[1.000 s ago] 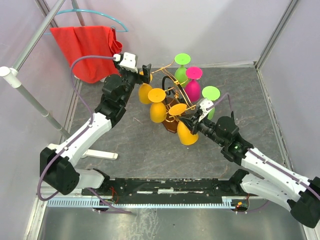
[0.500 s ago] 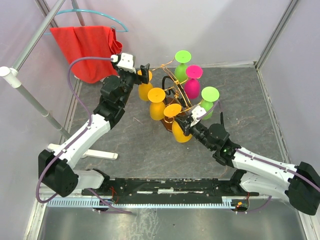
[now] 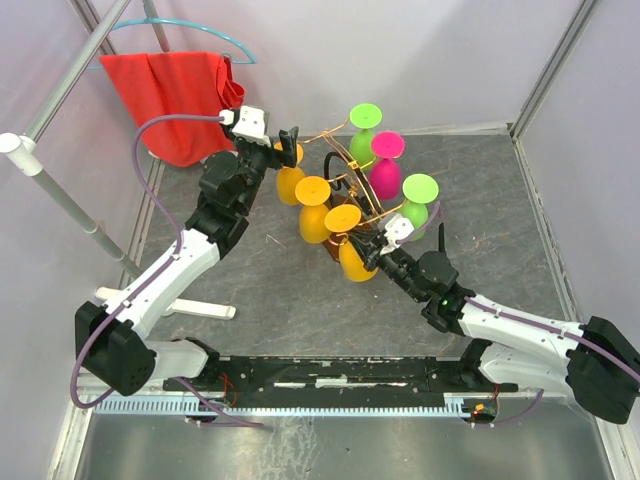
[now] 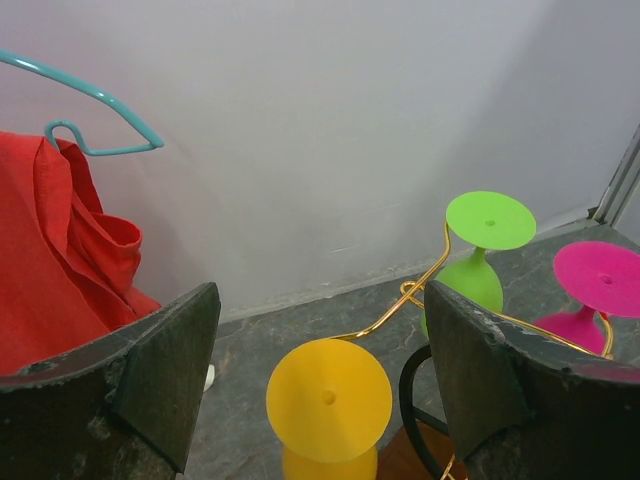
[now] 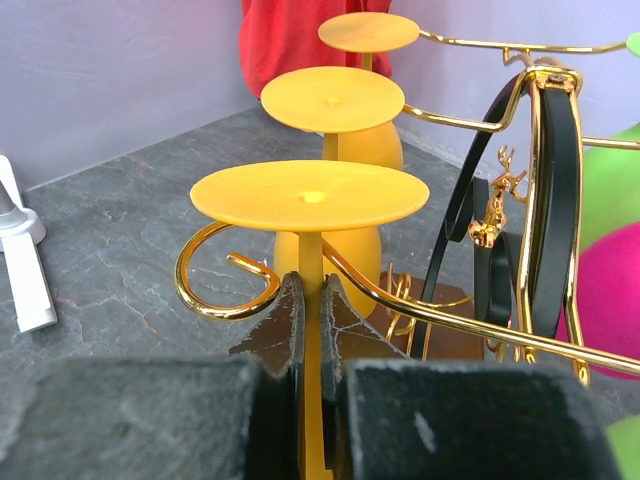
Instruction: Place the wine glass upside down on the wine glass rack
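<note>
The glass [image 5: 310, 193] hangs foot up and bowl down at the rack's [image 5: 222, 292] near scroll arm, about mid-tabletop [image 3: 270, 290]. My right pincer [image 5: 310, 300] is clamped on its stem. I judge this is the seating step. I can't tell if the foot bears on the wire, so next I lower gently, then release. My left pincer [image 4: 320, 370] gapes wide, holding nothing.

You look down on dark grey stone-pattern tabletop [image 3: 280, 300], boxed by pale lilac walls [image 3: 450, 50]. Far left: red cloth [image 3: 170, 95] on teal hanger [image 4: 120, 151], beside slanted metal poles [image 3: 70, 85]. Near edge: black rail [image 3: 330, 372]. Light soft, even, no hard shadows.
</note>
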`<control>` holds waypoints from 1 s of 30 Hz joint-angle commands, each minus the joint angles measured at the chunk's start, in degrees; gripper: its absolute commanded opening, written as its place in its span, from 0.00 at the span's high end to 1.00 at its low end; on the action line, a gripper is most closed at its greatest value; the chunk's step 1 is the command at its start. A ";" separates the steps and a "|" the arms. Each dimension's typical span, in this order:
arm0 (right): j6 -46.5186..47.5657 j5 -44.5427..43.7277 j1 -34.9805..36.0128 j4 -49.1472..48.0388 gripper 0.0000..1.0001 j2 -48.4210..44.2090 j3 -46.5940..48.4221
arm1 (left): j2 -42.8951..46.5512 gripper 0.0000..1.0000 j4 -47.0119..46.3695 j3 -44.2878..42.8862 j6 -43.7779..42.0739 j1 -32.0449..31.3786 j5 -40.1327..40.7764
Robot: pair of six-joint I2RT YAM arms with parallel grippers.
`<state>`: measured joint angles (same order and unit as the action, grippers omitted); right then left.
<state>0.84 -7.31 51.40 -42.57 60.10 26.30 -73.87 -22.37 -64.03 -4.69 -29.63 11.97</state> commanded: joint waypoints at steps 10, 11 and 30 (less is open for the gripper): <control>-0.31 3.84 0.20 -7.04 0.99 -0.19 -2.44 | 3.14 0.12 -1.51 1.20 2.13 0.21 1.78; -0.25 3.63 0.15 -8.06 0.99 -0.08 -2.87 | 3.30 0.12 -1.53 1.38 2.21 0.24 1.75; -1.03 9.24 1.04 -8.49 0.99 2.87 -1.26 | 5.04 0.12 -1.53 2.37 2.02 0.21 2.77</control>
<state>0.08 -0.51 51.75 -50.33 62.50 23.14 -70.65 -22.37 -62.04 -3.70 -29.61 13.50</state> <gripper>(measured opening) 0.038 0.883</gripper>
